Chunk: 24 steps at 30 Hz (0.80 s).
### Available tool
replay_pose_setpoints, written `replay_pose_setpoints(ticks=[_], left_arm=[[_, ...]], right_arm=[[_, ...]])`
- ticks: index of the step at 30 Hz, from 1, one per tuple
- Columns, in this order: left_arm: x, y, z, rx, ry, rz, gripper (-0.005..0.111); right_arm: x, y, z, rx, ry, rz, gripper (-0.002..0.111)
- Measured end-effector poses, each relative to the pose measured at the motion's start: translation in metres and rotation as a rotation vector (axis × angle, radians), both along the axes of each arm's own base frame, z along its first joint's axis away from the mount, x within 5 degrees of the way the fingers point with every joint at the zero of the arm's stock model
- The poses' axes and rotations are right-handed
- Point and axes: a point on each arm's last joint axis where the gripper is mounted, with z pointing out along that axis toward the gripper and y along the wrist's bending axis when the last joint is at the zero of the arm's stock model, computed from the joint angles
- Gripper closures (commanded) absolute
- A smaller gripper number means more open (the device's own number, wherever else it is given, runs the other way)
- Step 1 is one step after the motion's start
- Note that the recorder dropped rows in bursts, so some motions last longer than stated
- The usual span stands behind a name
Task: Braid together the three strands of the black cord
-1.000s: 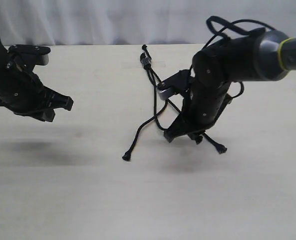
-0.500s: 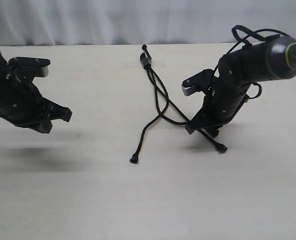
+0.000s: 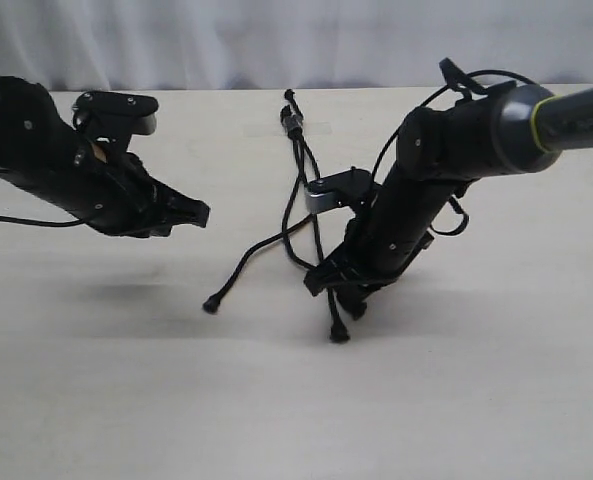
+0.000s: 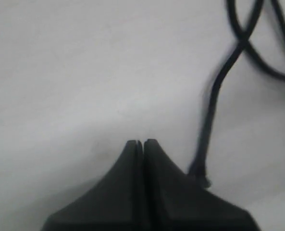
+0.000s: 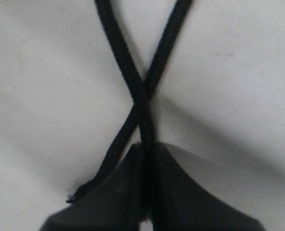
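- The black cord [image 3: 306, 158] lies limp on the desk [image 3: 476, 400], its three strands [image 3: 248, 254] fanning from the knot [image 3: 293, 122].
- Below the knot, the right claw [image 3: 336, 282] pinches one strand [image 5: 120, 43]; the left claw [image 3: 200, 213] is closed on nothing.
- Light and floppy; likely best gripped near the tips.

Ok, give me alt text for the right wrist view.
The right claw is shut on one black cord strand, pinching it just past where a second strand crosses it in an X. The second strand's tip lies beside the claw on the pale table.

One black cord [image 3: 294, 124], three strands [image 3: 244, 259], two claws [image 3: 200, 212] [image 3: 324, 284]
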Motion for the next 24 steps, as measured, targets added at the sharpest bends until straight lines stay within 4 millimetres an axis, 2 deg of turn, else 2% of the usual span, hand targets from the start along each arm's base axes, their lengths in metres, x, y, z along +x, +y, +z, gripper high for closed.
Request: replay_pose_setpoints(ticks=[2, 5, 12, 17, 24], left_arm=[[0.003, -0.007, -0.005, -0.015, -0.025, 0.015, 0.107], [0.010, -0.013, -0.025, -0.016, -0.024, 0.029, 0.107], [0.013, -0.018, -0.064, -0.043, 0.066, 0.106, 0.107], [0.006, -0.031, -0.073, -0.045, 0.119, 0.085, 0.107], [-0.001, -0.048, -0.075, -0.072, 0.144, 0.083, 0.107]], right_arm=[[-0.004, 0.008, 0.000, 0.010, 0.008, 0.010, 0.104], [-0.008, 0.016, 0.000, 0.030, 0.019, 0.011, 0.104], [-0.010, 0.019, -0.001, 0.045, 0.031, -0.001, 0.104], [-0.010, 0.019, -0.001, 0.045, 0.029, -0.002, 0.104], [-0.010, 0.019, -0.001, 0.045, 0.029, -0.002, 0.104]])
